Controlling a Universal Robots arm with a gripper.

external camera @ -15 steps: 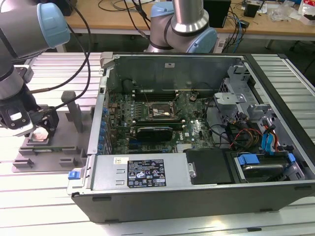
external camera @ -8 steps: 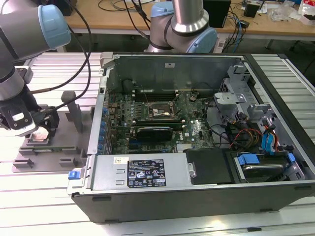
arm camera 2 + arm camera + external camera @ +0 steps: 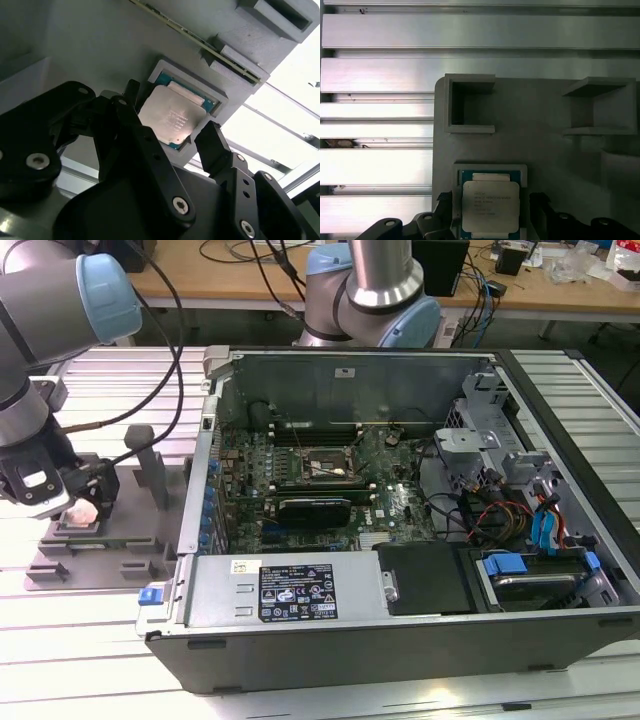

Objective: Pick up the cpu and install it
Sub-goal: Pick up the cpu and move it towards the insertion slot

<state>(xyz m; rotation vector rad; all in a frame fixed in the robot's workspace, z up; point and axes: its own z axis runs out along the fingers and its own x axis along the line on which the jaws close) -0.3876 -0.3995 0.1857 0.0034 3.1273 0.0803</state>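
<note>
Currently holds nothing. Straddles the cpu [image 3: 491,206] with jaws spread open, one on each side in both wrist views, not clamped on it; cannot tell whether either one touches an edge.

Finds the cpu lying flat, metal top up, in the square pocket of the grey fixture plate [image 3: 545,145], with a thin green rim showing around the lid. Notes two bracket-shaped blocks [image 3: 469,104] standing empty further along the same plate.

Places the plate on the slotted aluminium surface [image 3: 375,75], at the exterior view's left, directly under the wrist of the arm [image 3: 40,310].

Further off, toward the exterior view's right: open computer case [image 3: 400,620] with the motherboard [image 3: 390,505] exposed and the socket [image 3: 318,466] near the board's middle, well apart from the cpu.

Judges progress as early: positioned over the part, grasp not yet closed. Leaves the lift, the carry to the socket and the seating all undone.
</note>
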